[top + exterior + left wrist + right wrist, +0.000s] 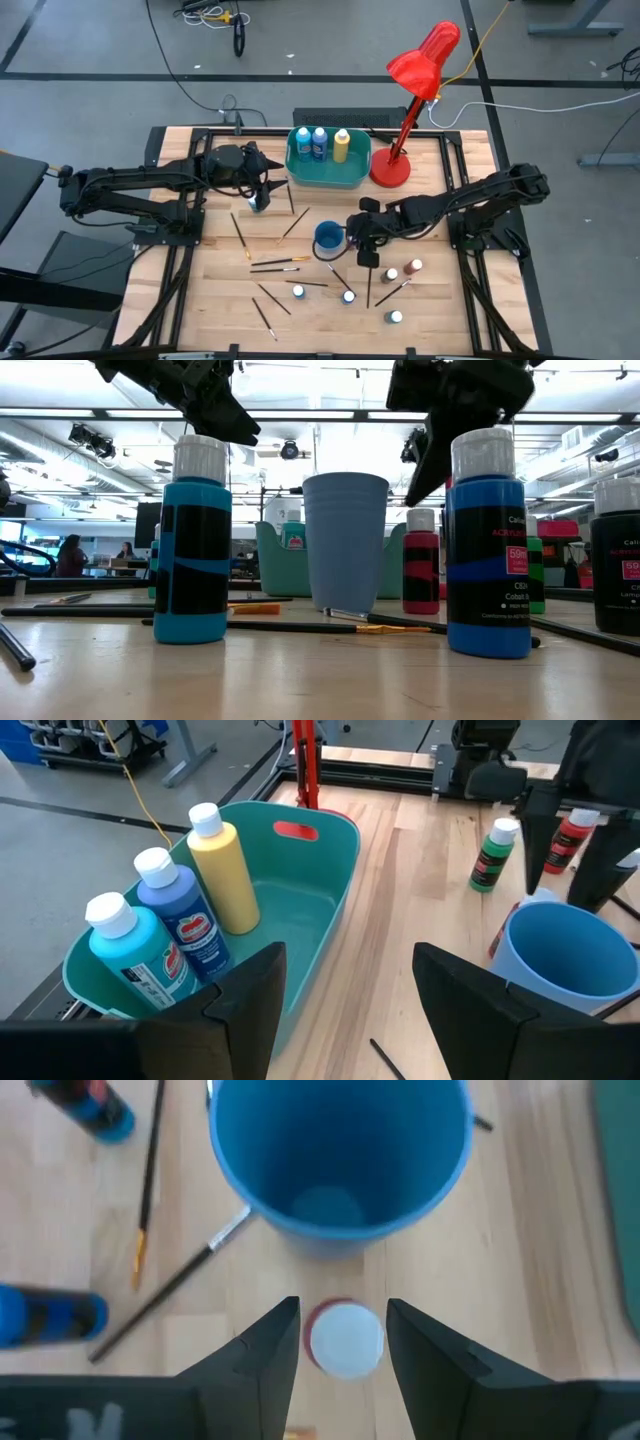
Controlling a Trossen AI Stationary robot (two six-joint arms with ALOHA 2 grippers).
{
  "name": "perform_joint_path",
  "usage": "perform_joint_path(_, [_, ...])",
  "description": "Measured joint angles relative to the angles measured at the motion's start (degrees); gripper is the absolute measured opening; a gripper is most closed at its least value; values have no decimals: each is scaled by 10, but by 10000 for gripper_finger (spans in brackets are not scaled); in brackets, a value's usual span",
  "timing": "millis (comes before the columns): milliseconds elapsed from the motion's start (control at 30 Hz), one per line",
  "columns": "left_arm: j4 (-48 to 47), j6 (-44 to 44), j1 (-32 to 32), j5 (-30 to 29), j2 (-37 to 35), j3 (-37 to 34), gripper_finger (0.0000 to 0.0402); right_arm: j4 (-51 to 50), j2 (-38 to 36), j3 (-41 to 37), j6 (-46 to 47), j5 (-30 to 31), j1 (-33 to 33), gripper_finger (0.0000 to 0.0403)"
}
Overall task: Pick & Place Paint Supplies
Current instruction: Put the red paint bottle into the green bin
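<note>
Teal tub at table's far edge holds three upright bottles: light blue, dark blue, yellow. Blue cup near tub, empty inside. Right gripper just beside cup, jaws closed on white-capped red bottle. Left gripper beside tub, jaws spread, empty. Brushes, more bottles scattered on table beyond cup from tub.
</note>
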Motion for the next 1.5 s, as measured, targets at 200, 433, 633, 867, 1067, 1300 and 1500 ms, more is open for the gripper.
perform_joint_path(200, [0, 0, 0, 0, 0, 0, 231, 3, 25, 0, 4, 1, 2, 155])
perform_joint_path(433, [0, 2, 0, 0, 0, 0, 231, -3, 41, 0, 3, 14, 2, 170])
perform_joint_path(633, [0, 2, 0, 0, 0, 0, 231, -2, 40, 0, -20, 26, 2, 182])
perform_joint_path(867, [1, 5, 0, 0, 0, 0, 231, -2, 39, 0, -25, 16, 2, 130])
perform_joint_path(1067, [1, 7, 0, 0, 0, 0, 231, -18, 22, 0, -73, -23, -2, 105])
perform_joint_path(1300, [1, 8, 0, 0, 0, 0, 231, -81, -42, 42, -124, 153, -39, 131])
perform_joint_path(1500, [1, 9, 0, 0, 0, 0, 231, -40, -64, 99, -190, 194, -128, 108])
